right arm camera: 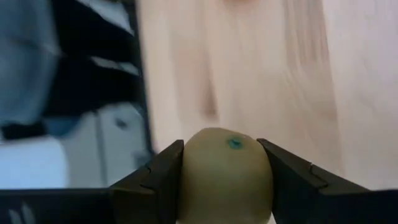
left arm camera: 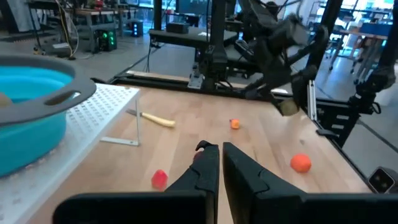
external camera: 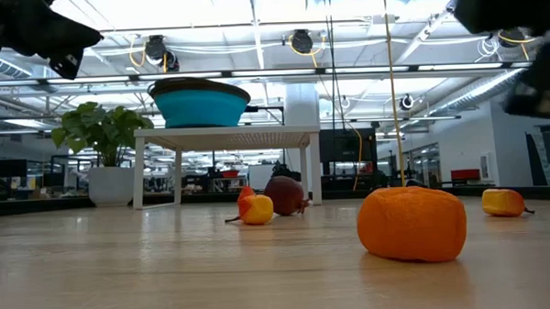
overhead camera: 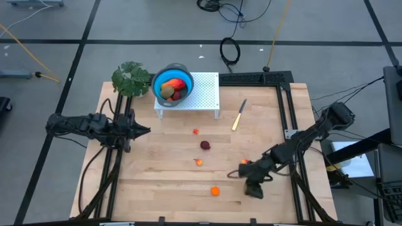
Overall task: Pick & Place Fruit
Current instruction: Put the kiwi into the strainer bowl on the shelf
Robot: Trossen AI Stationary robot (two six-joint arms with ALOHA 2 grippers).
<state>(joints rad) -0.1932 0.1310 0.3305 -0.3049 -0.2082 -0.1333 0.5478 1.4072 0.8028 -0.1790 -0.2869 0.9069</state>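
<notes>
My right gripper point(overhead camera: 254, 187) hovers over the table's near right part, shut on an olive-brown oval fruit point(right arm camera: 225, 174). My left gripper point(overhead camera: 143, 130) is shut and empty at the left, pointing level toward the table's middle. On the wood lie a small red bit point(overhead camera: 196, 132), a dark red ball point(overhead camera: 205, 145), an orange-red bit point(overhead camera: 199, 162), another point(overhead camera: 244, 161) and an orange ball point(overhead camera: 215, 191). The blue bowl point(overhead camera: 171, 85), with fruit in it, stands on a white perforated stand point(overhead camera: 204, 91). My right gripper pinches the olive-brown oval by its two opposite sides point(right arm camera: 186, 177) between its two fingers point(right arm camera: 283, 177). The fingers slant downward. The left wrist view shows the oval point(left arm camera: 288, 107) lifted clear of the table.
A pale-handled knife point(overhead camera: 239, 115) lies right of the stand. A green plant point(overhead camera: 132, 78) stands at the far left beside the bowl. Black rails point(overhead camera: 287, 113) run along the table's right and far sides. Bare wood lies near the front left.
</notes>
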